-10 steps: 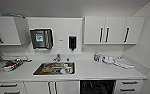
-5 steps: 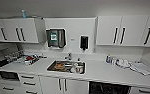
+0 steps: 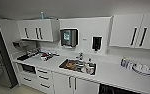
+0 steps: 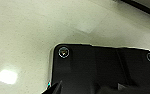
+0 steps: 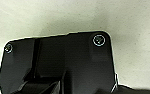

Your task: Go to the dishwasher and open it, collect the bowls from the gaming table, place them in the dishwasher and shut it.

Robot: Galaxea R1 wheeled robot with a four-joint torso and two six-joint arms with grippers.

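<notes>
Across the kitchenette wall, white cabinets (image 3: pixel 127 30) hang above a long white countertop (image 3: pixel 116 75) with a steel sink (image 3: pixel 77 66) holding dishes. Below it at far right, a dark gap (image 3: pixel 116 90) may be the dishwasher. Either gripper's state cannot be told; both wrist views face pale floor (image 4: pixel 28 37).

Both wrist views look straight down past each arm's dark mounting plate with round fittings at its corners. The left tool (image 4: pixel 56 88) and the right tool (image 5: pixel 53 87) sit at the frame edge, their fingers too indistinct to judge.
</notes>
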